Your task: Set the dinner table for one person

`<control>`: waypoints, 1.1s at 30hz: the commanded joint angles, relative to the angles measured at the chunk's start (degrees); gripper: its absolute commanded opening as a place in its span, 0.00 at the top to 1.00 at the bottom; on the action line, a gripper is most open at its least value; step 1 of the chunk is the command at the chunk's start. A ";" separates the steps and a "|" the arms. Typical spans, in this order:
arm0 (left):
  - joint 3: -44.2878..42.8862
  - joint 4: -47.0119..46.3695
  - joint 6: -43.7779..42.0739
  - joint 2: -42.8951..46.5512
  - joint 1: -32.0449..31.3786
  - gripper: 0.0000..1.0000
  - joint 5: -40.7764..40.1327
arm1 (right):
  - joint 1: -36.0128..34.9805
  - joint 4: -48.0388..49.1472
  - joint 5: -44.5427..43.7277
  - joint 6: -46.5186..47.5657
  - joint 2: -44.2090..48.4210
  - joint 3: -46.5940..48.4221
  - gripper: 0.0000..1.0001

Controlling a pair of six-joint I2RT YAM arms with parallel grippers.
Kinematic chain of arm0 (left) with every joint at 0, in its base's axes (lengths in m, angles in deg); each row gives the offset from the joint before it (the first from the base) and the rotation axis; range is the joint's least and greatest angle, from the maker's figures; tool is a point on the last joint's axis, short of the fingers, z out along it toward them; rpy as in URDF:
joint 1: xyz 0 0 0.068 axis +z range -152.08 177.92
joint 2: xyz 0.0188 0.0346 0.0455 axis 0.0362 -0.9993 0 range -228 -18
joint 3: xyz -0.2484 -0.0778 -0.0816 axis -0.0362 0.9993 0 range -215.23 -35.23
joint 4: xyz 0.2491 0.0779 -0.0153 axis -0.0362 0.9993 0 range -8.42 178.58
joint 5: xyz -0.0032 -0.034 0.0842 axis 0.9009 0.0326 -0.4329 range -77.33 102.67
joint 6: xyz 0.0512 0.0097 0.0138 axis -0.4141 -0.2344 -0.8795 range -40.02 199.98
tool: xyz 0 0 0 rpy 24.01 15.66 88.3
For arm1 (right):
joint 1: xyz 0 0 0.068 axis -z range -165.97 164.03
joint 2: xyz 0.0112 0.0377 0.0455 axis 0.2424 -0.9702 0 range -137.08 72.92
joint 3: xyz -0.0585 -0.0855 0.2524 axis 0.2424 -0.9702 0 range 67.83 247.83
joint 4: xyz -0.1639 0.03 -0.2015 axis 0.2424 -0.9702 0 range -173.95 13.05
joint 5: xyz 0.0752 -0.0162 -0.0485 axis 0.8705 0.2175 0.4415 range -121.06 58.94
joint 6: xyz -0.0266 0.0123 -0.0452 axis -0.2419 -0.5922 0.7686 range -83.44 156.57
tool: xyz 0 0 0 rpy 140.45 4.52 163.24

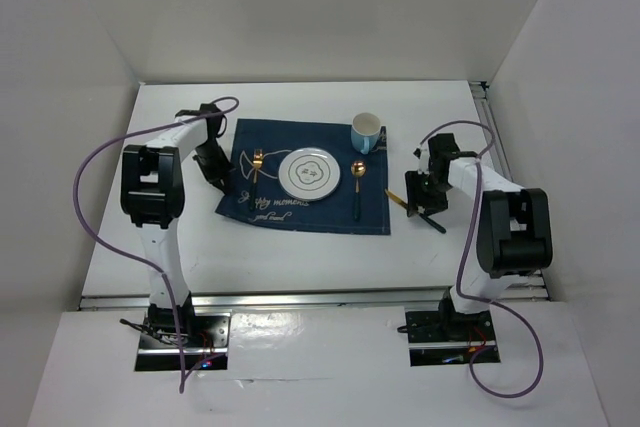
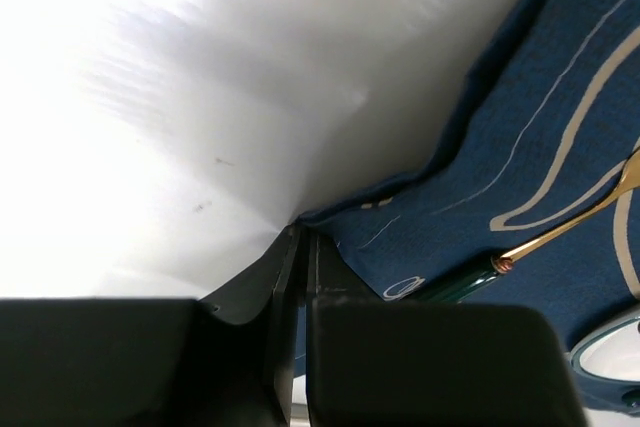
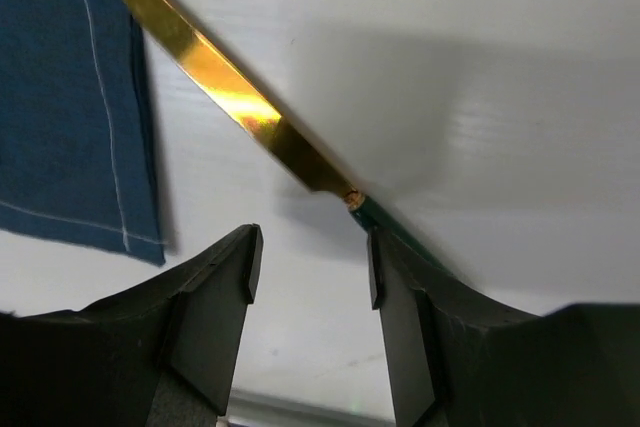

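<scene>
The left end effector point(image 2: 302, 239) is pinching the mat's point(image 2: 520, 127) edge, jaws almost shut. The right end effector point(image 3: 312, 247) is hanging open over the knife point(image 3: 230, 97), gripping nothing. The white worktop point(image 1: 300, 247) is spreading before both arms, carrying the mat with plate point(image 1: 309, 173), fork point(image 1: 256, 169), spoon point(image 1: 358, 182) and cup point(image 1: 366, 132).

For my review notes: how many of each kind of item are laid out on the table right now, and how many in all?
placemat: 1
plate: 1
cup: 1
fork: 1
spoon: 1
knife: 1
Total on the dinner table: 6
</scene>
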 commanded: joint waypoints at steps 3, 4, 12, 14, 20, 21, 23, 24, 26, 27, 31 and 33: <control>5.38 -7.85 -0.73 1.44 1.03 1.00 -4.53 | -3.37 -0.47 -3.19 -0.66 -4.67 1.91 0.42; 6.54 -8.46 -1.25 3.71 1.03 1.00 -4.52 | -3.90 -0.47 -4.15 -0.66 -5.20 1.91 0.42; 16.56 -10.23 -1.79 11.90 1.03 1.00 -5.14 | -3.91 -1.61 -6.18 -1.80 -7.66 2.53 0.66; 18.67 -10.75 -1.79 13.22 1.03 1.00 -5.14 | -3.91 -1.62 -6.18 -1.80 -6.97 2.00 0.74; 19.91 -10.75 -2.31 16.91 1.03 1.00 -4.52 | -3.38 -2.67 -4.42 -1.80 -1.08 2.70 0.78; 19.91 -10.75 -2.31 17.53 1.03 1.00 -4.52 | -3.38 -2.67 -4.42 -1.80 0.84 3.40 0.73; 19.39 -10.23 -2.31 19.37 1.03 1.00 -4.52 | -3.38 -3.20 -7.48 -1.80 2.26 4.72 0.57; 19.38 -10.23 -2.31 19.99 1.03 0.98 -4.52 | -3.38 -3.20 -8.63 -1.28 2.79 4.73 0.51; 18.07 -9.00 -2.31 21.74 1.03 0.89 -4.52 | -3.38 -2.59 -10.83 0.38 3.32 4.73 0.44; 18.06 -9.00 -2.31 22.36 1.03 0.83 -4.52 | -3.38 -2.58 -10.84 1.27 3.32 4.73 0.44; 16.31 -7.86 -2.93 24.65 1.03 0.65 -4.52 | -3.38 -0.39 -12.24 5.75 0.69 3.50 0.43; 15.60 -7.24 -2.93 26.14 1.03 0.65 -5.04 | -3.38 0.40 -12.24 8.39 -0.10 2.70 0.43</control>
